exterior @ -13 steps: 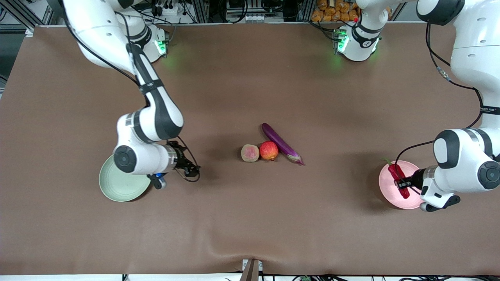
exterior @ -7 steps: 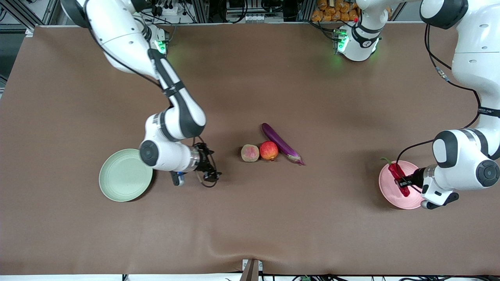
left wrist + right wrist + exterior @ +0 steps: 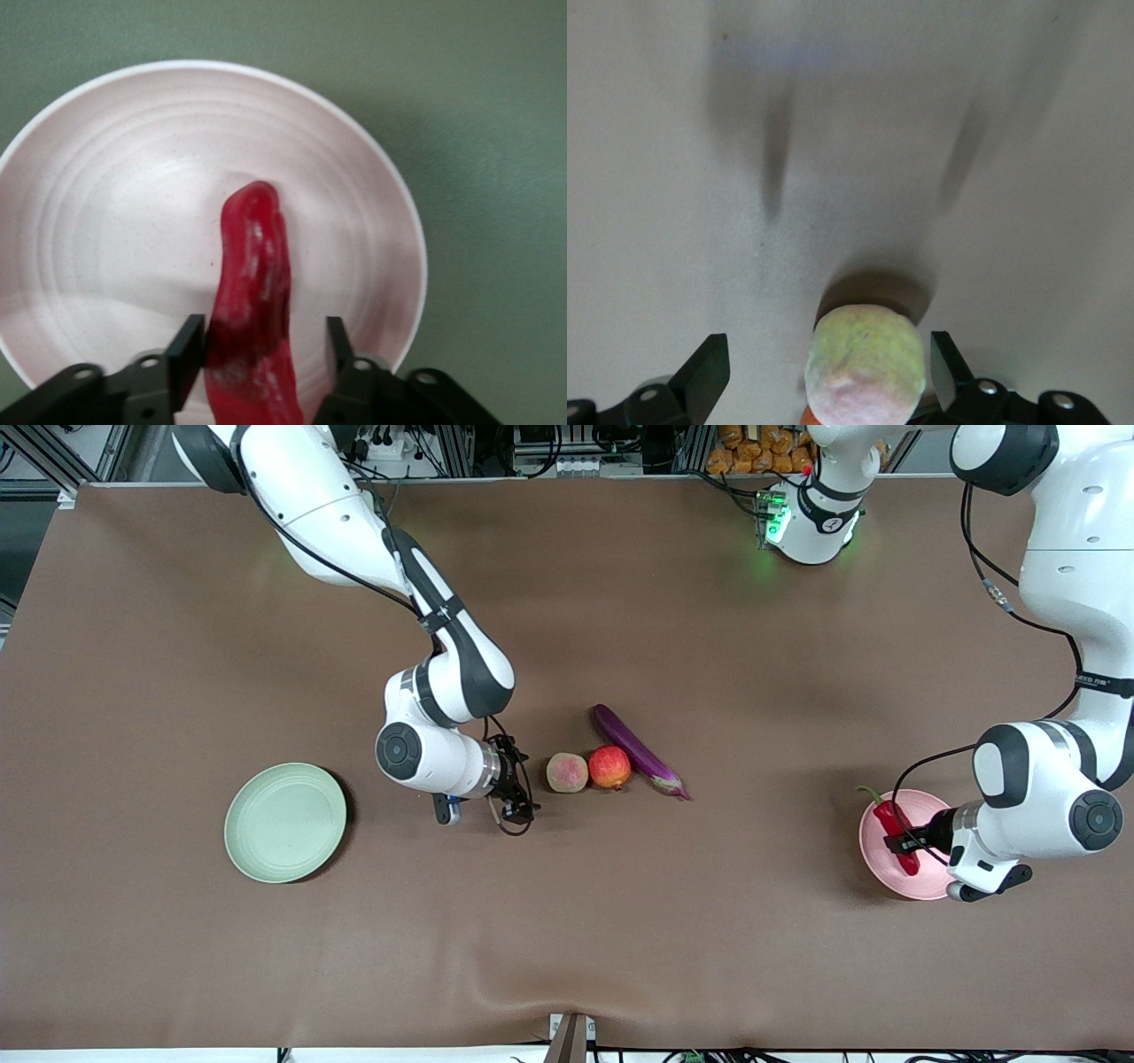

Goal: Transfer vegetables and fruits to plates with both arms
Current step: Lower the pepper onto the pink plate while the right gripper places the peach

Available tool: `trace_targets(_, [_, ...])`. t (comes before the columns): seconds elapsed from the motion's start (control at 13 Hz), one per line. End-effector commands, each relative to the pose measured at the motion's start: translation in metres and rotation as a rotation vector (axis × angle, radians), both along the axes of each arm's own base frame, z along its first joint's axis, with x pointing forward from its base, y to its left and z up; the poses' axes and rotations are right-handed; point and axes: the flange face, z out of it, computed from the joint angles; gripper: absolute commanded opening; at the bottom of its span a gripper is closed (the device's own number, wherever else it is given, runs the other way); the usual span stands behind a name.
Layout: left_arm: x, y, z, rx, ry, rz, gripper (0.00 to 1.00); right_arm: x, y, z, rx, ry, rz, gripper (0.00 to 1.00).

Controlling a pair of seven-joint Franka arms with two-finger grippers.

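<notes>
Red chili pepper [image 3: 252, 292] lies on the pink plate [image 3: 97, 221] — left gripper [image 3: 257, 354] fingers parted either side.

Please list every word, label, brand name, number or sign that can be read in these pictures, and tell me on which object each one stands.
Black band on the left arm: small white lettering, too small to read.
Left arm's base: a dark round mark, too blurred to read.
Plates, fruits, vegetables and table: no writing visible.
Both wrist views: no writing visible.
</notes>
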Motion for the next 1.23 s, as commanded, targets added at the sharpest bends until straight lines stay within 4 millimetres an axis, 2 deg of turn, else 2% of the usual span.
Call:
trace_targets(0.0, [0.004,-0.029,0.021,0.003,-0.019,0.035,1.0,-0.009,0.029,-0.013,0.013,-0.018,-0.036,1.0])
trace_targets(0.08, [0.004,-0.044,0.024,-0.007,-0.017,0.046,1.0,-0.013,0.036,-0.017,0.01,-0.02,-0.027,1.0])
trace_targets(0.23, [0.005,-0.064,0.05,-0.014,-0.033,0.047,1.0,-0.016,0.04,-0.02,0.009,-0.016,-0.019,1.0])
trace_targets(0.46, [0.0,-0.066,0.084,0.007,-0.022,-0.012,1.0,-0.019,0.043,-0.022,0.007,-0.015,-0.014,1.0])
trace_targets(0.54, [-0.002,-0.066,0.093,0.011,-0.016,-0.027,1.0,-0.023,0.048,-0.023,0.007,-0.013,-0.007,0.95])
trace_targets(0.69, [-0.003,-0.08,0.119,0.015,-0.045,-0.047,1.0,-0.026,0.051,-0.025,0.003,-0.013,0.006,0.43])
trace_targets(0.77, [-0.003,-0.08,0.141,0.025,-0.074,-0.049,1.0,-0.024,0.047,-0.026,-0.002,-0.014,0.011,0.26])
trace_targets(0.92, [-0.007,-0.089,0.185,0.042,-0.129,-0.077,1.0,-0.012,0.032,-0.018,0.002,-0.01,-0.001,0.13])
trace_targets(1.07, [-0.02,-0.108,0.216,0.062,-0.115,-0.098,1.0,-0.004,0.025,-0.004,-0.024,0.025,0.059,0.05])
trace_targets(1.15, [-0.027,-0.112,0.234,0.072,-0.117,-0.104,1.0,0.007,0.012,0.007,-0.052,0.03,0.118,0.05])
